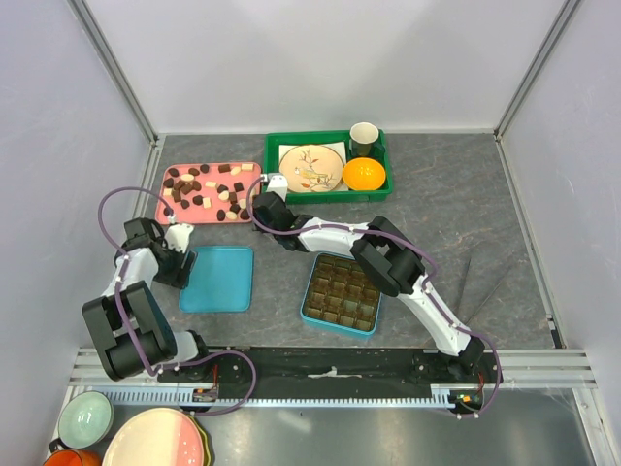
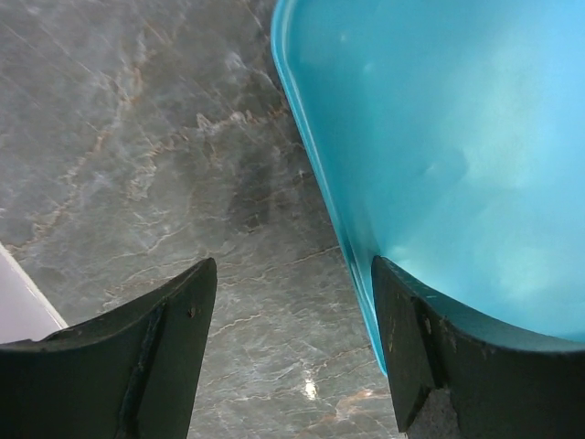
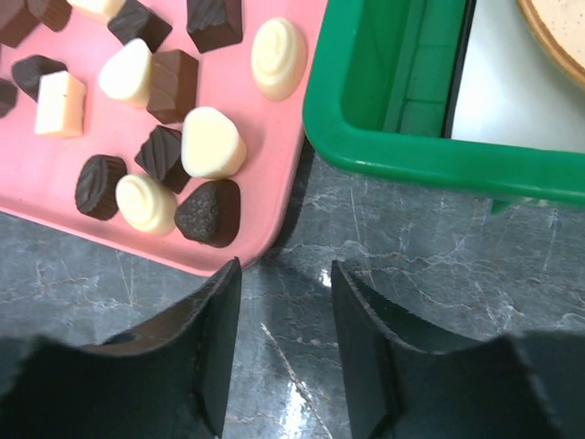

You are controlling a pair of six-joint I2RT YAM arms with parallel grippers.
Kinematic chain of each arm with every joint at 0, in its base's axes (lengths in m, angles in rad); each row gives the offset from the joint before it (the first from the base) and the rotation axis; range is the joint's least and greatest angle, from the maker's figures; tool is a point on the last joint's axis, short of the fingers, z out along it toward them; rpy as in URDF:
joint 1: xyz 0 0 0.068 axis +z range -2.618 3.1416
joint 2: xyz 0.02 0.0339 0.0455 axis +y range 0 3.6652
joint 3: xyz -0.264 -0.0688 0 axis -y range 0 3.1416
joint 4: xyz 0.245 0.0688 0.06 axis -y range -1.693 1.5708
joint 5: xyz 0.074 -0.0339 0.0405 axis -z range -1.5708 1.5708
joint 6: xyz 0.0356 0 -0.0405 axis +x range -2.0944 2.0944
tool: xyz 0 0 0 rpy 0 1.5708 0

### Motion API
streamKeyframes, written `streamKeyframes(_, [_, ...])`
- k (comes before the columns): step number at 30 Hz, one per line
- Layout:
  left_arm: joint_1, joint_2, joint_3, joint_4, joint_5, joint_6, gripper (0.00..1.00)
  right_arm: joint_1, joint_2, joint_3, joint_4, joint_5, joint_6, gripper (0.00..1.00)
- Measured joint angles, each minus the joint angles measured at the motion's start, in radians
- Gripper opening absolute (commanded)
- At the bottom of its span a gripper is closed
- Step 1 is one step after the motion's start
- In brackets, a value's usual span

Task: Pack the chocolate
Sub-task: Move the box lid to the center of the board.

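The chocolate, dark, brown and cream-white pieces, lies scattered on a pink tray. In the right wrist view a dark heart-shaped piece and white pieces sit near the pink tray's corner. My right gripper is open over bare table just off that corner, holding nothing. A teal box with a brown grid insert stands mid-table. Its flat teal lid lies to its left. My left gripper is open at the lid's left edge, with its right-hand finger over the rim.
A green bin behind the box holds a patterned plate, a dark cup and an orange bowl. Bowls and plates sit below the table's near rail. White walls enclose three sides.
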State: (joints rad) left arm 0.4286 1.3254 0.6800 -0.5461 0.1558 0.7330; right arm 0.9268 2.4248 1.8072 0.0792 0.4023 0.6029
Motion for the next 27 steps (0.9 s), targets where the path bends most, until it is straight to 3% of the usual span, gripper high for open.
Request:
streamKeyframes(8, [0.028, 0.008, -0.019, 0.036, -0.018, 0.025, 0.76, 0.002, 0.000, 0.012, 0.006, 0.010, -0.001, 0.55])
streamKeyframes(19, [0.117, 0.014, -0.018, 0.070, -0.016, 0.080, 0.76, 0.005, 0.076, 0.243, -0.088, 0.051, -0.012, 0.54])
streamKeyframes(27, [0.196, 0.013, -0.018, 0.067, -0.016, 0.139, 0.76, 0.006, 0.146, 0.280, -0.167, 0.087, -0.032, 0.54])
